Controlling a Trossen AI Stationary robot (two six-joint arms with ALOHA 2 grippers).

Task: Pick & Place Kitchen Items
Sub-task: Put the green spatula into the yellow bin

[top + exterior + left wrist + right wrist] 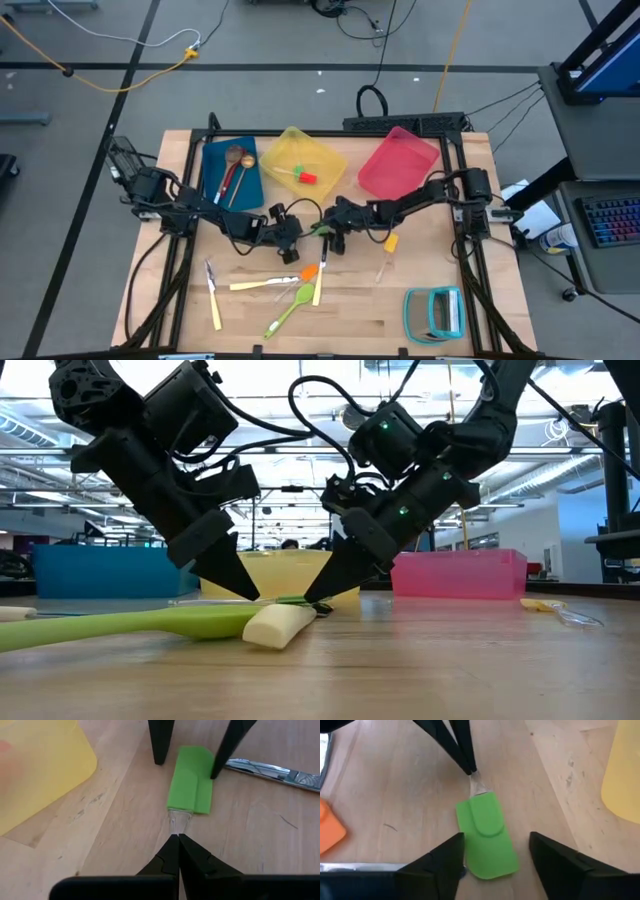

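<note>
Two tools met mid-counter: left tool (177, 836) pinched clear handle of green spatula (191, 780); right tool (495, 851) stood spread around blade, likely handover. Yellow bin (302, 160) at 12 o'clock.

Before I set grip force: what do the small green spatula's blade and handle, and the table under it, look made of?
Green spatula blade: matte, opaque, soft-edged, likely silicone or soft plastic. Its handle: see-through and glossy, probably clear hard plastic; the left gripper is shut on its neck, and the right gripper stands open around the blade. Table: pale wood, with visible grain and scuffs, unglossed.
</note>
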